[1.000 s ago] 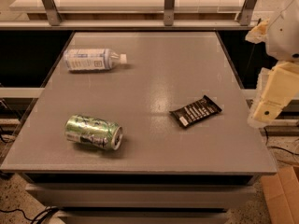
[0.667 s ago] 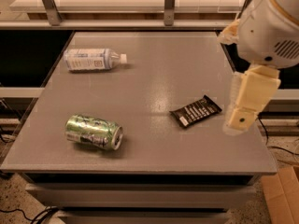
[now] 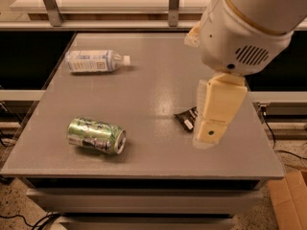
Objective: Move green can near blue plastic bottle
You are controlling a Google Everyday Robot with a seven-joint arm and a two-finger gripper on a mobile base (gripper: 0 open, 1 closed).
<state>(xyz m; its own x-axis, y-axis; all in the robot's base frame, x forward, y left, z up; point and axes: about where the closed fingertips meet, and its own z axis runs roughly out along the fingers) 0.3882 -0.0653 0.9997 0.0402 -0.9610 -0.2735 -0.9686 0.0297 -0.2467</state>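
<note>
The green can (image 3: 96, 135) lies on its side near the front left of the grey table (image 3: 153, 80), its silver top facing right. The blue plastic bottle (image 3: 96, 61) lies on its side at the back left, white cap pointing right, well apart from the can. My arm (image 3: 218, 104) hangs over the right part of the table as a big white joint with the cream gripper below it. My gripper is open. The arm is far to the right of the can and touches neither object.
A black snack wrapper (image 3: 186, 117) lies right of centre, partly hidden behind the cream gripper. Metal posts (image 3: 173, 4) and a rail stand behind the table. A cardboard box (image 3: 288, 200) sits on the floor at the front right.
My arm has swung in from the right edge to over the table's right part, now covering part of the wrapper. The can and bottle have not moved.
</note>
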